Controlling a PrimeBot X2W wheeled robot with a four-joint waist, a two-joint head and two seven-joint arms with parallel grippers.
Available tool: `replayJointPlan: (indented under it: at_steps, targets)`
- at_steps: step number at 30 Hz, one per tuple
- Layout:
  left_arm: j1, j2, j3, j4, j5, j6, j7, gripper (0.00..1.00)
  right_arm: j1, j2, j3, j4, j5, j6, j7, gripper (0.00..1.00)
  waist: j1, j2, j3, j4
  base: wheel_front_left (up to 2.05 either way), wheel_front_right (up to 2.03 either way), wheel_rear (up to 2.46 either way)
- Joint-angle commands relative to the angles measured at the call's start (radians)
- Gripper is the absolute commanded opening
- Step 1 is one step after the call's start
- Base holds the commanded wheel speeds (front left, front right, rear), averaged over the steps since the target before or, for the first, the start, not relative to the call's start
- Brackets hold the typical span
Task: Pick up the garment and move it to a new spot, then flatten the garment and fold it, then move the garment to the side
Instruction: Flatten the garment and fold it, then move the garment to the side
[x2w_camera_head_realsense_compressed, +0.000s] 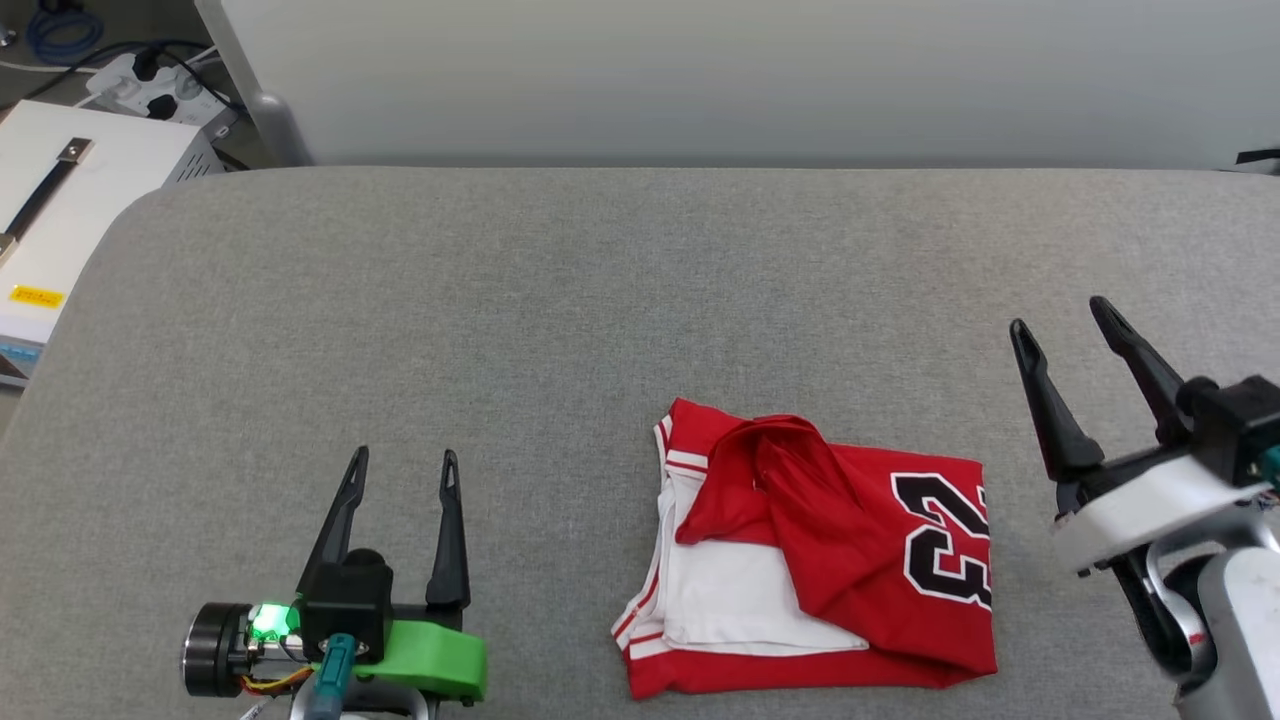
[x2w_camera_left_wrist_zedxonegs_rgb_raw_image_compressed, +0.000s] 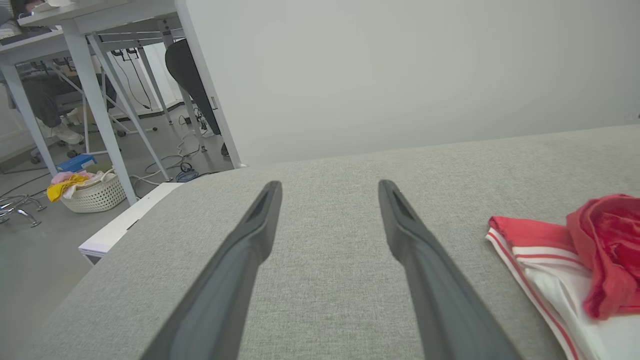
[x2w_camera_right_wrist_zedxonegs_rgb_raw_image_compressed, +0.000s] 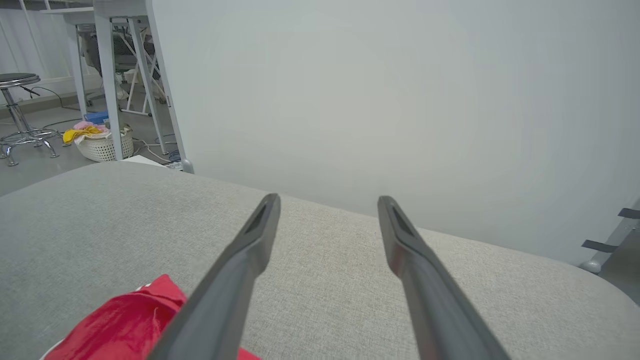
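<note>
L gripper (x2w_camera_head_realsense_compressed: 405, 458): fingers spread, nothing betw. them, over grey fabric tabletop (x2w_camera_head_realsense_compressed: 520, 300), near-left.
R gripper (x2w_camera_head_realsense_compressed: 1058, 316): fingers also apart, empty, at near-right, close to the garment's right edge, not touching it.
Garment (x2w_camera_head_realsense_compressed: 850, 560): red jersey tee, folded to a rough rectangle, flat on tabletop by front edge, right of centre, betw. both grippers, closer to R. Black "23" face-up on right part, turned sideways. White sleeve w/ striped trim on left part. Loose red flap rumpled on top.
Past table's left corner: white case (x2w_camera_head_realsense_compressed: 70, 200), power strip (x2w_camera_head_realsense_compressed: 150, 90).
On floor, L wrist view: white basket (x2w_camera_left_wrist_zedxonegs_rgb_raw_image_compressed: 97, 195) w/ yellow and pink cloth.
</note>
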Motion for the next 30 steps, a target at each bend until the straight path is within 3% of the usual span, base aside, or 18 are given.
replayJointPlan:
  at_steps: [1,3,6,10,16,30]
  targets:
    - [0.015,0.01,-0.001,-0.004,0.015,0.003,-0.006,1.0,0.034,0.024,-0.026,-0.011,-0.027,-0.001,-0.025,1.0,0.0,-0.0001,-0.014,-0.01,0.0,0.0,0.0]
    - [0.02,0.015,-0.008,-0.006,0.022,0.004,-0.006,1.0,0.079,0.061,-0.069,-0.026,-0.066,-0.001,-0.055,1.0,0.0,-0.0001,-0.022,-0.012,0.0,0.0,0.0]
    - [0.046,0.025,-0.023,-0.007,0.027,0.014,-0.006,1.0,0.227,0.193,-0.159,-0.097,-0.191,-0.001,-0.11,1.0,0.0,-0.0001,-0.052,-0.017,0.0,0.0,0.0]
    - [0.067,0.032,-0.028,-0.013,0.027,0.021,-0.006,1.0,0.293,0.245,-0.174,-0.14,-0.214,-0.001,-0.113,1.0,0.0,-0.0001,-0.064,-0.015,0.0,0.0,0.0]
    - [0.088,0.034,-0.029,-0.02,0.012,0.025,-0.006,1.0,0.358,0.278,-0.186,-0.177,-0.206,-0.001,-0.113,1.0,0.0,-0.0001,-0.074,-0.01,0.0,0.0,0.0]
    - [0.103,0.037,-0.028,-0.021,0.0,0.026,-0.006,1.0,0.368,0.288,-0.192,-0.179,-0.209,-0.001,-0.113,1.0,0.0,-0.0001,-0.082,-0.005,0.0,0.0,0.0]
